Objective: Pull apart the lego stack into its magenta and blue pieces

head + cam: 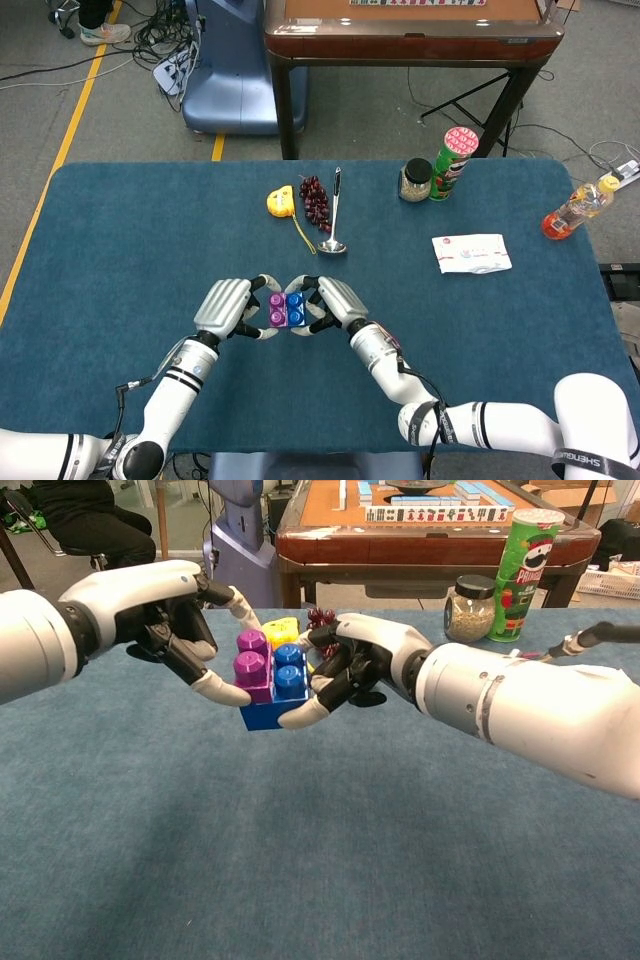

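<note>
My left hand (pixel 175 630) has its fingers (pixel 222 689) curled around the magenta piece (pixel 252 665), thumb above and a finger hooked under its outer side, so that hand is gripping the magenta half. My right hand (pixel 355 665) mirrors it, fingers (pixel 298 712) wrapped under and behind the blue piece (pixel 275 695), pinching it from the other side. Between the two hands the lego stack (pixel 287 309) is held up off the blue table (pixel 120 250), near its middle and roughly on my centre line; from the chest camera it looks slightly tilted, and the two colours are touching with no gap I can make out. I judge I am at the pulling step itself: both grips are set, but the pieces are not yet separated. The next move calls for a firm hold on each colour while I draw the hands apart, probably with a small twist or peel to break the stud fit instead of a straight tug. Further back on the table sit a spoon (pixel 334 215), some grapes (pixel 316 203) and a chip can (pixel 452 160), well clear of my hands.
</note>
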